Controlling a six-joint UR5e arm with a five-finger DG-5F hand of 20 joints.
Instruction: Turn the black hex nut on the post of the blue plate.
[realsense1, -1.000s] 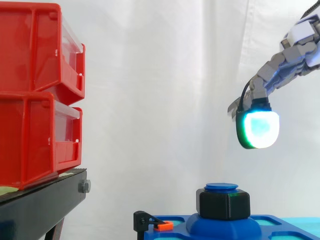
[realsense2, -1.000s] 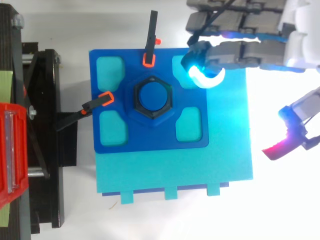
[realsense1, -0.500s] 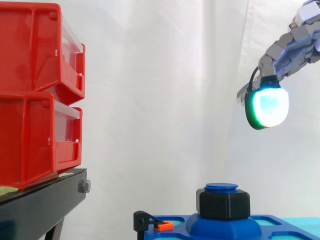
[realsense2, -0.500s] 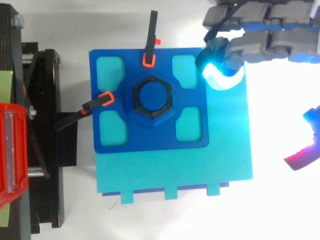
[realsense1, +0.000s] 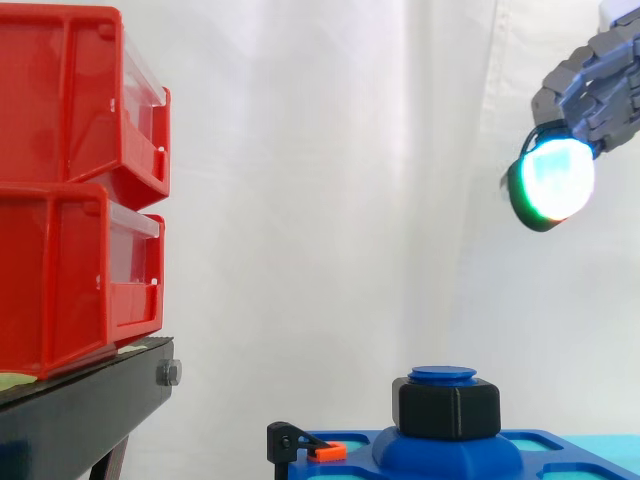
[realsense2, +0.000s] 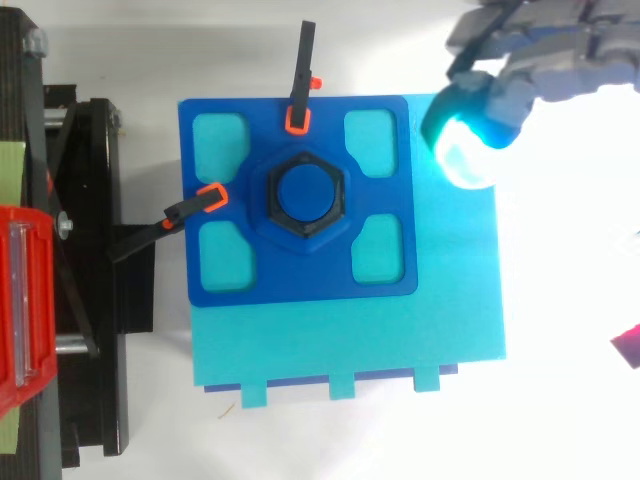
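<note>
While hanging high, well apart from the work, the grey robot hand (realsense1: 592, 88) (realsense2: 552, 68) has its fingers loose and spread, grasping nothing. Its glowing cyan-green fingertip (realsense1: 553, 180) touches nothing. Black hex nut (realsense1: 449, 407) (realsense2: 304, 227) sits on the blue post (realsense2: 305, 190) at the middle of the square blue plate (realsense2: 300, 278), on a turquoise board (realsense2: 450, 300).
</note>
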